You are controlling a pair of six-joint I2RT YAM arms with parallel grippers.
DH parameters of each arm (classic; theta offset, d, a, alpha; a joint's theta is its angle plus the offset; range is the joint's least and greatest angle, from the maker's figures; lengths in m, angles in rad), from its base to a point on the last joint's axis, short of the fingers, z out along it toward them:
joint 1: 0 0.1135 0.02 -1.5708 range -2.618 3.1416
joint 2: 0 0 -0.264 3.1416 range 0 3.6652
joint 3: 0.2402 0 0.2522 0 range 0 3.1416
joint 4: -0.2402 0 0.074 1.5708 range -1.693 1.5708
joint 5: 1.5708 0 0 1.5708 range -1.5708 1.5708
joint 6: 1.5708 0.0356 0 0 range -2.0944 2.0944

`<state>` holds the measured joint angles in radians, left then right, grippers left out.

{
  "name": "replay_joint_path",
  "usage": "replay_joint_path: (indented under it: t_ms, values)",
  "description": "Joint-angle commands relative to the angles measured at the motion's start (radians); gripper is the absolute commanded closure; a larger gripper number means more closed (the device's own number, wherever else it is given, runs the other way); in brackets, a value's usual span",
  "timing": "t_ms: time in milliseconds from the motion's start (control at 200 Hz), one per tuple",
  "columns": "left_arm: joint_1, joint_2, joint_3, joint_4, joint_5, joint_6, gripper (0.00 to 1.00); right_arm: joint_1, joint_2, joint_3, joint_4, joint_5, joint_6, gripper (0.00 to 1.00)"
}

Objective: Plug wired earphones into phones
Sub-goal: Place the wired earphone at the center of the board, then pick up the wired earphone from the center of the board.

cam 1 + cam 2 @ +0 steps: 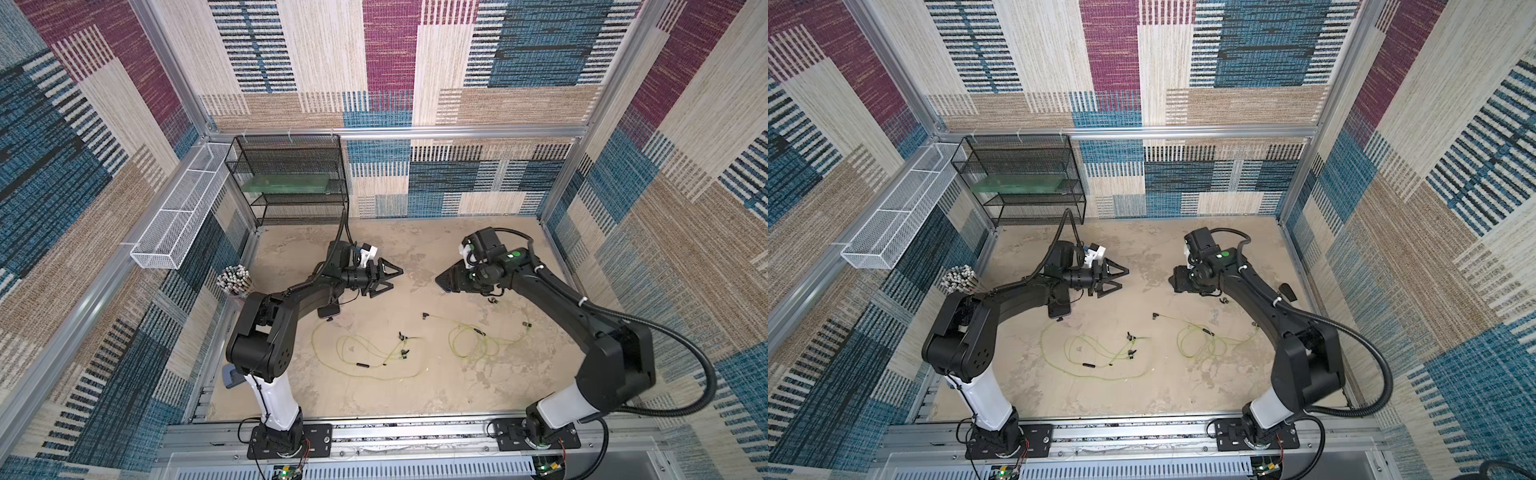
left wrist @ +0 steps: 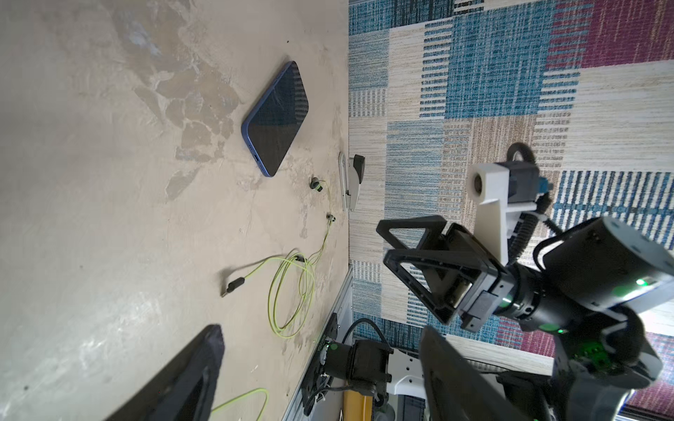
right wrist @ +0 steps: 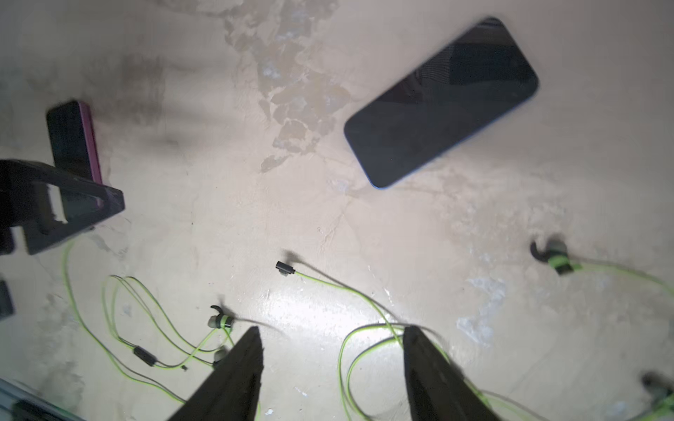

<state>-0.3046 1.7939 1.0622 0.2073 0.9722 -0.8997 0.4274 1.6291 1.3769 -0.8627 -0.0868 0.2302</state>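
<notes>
Two sets of wired earphones with yellow-green cables lie in loose loops on the table, one left of centre (image 1: pixel 365 357) and one to the right (image 1: pixel 478 340). The right set's black plug (image 3: pixel 285 268) lies free on the table. One of the phones (image 1: pixel 330 310) lies partly under my left arm, with a cable end at its near edge. The other phone (image 3: pixel 441 102) lies flat just right of the table's centre and is hidden under my right arm in both top views. My left gripper (image 1: pixel 397 278) hovers open and empty. My right gripper (image 3: pixel 330 339) is open above the right set's cable.
A black mesh shelf (image 1: pixel 291 178) and a white wire basket (image 1: pixel 178 216) stand at the back left. A cup of pens (image 1: pixel 235 280) and a grey-blue hole punch (image 1: pixel 230 376) sit along the left edge. A stapler (image 1: pixel 1287 292) lies by the right wall.
</notes>
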Motion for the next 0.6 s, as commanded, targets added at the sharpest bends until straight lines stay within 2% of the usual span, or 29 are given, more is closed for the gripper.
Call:
replay_joint_path:
  t_ms: [0, 95, 250, 401, 491, 596]
  values:
    - [0.013, -0.028, -0.022, -0.091, -0.005, 0.099, 0.16, 0.057, 0.143, 0.098, -0.088, 0.059, -0.281, 0.45]
    - [0.027, -0.046, -0.041, -0.086, 0.009, 0.093, 0.17, 0.066, 0.272, 0.161, -0.111, -0.032, -0.413, 0.49]
    - [0.039, -0.103, -0.080, -0.113, 0.004, 0.119, 0.18, 0.063, 0.391, 0.226, -0.157, -0.132, -0.504, 0.50]
    - [0.042, -0.125, -0.098, -0.147, -0.003, 0.145, 0.18, 0.055, 0.432, 0.220, -0.154, -0.216, -0.516, 0.56]
    - [0.041, -0.121, -0.108, -0.123, 0.005, 0.130, 0.18, 0.047, 0.427, 0.187, -0.135, -0.295, -0.519, 0.55]
    - [0.041, -0.115, -0.110, -0.107, 0.007, 0.119, 0.19, 0.032, 0.426, 0.148, -0.102, -0.309, -0.514, 0.53]
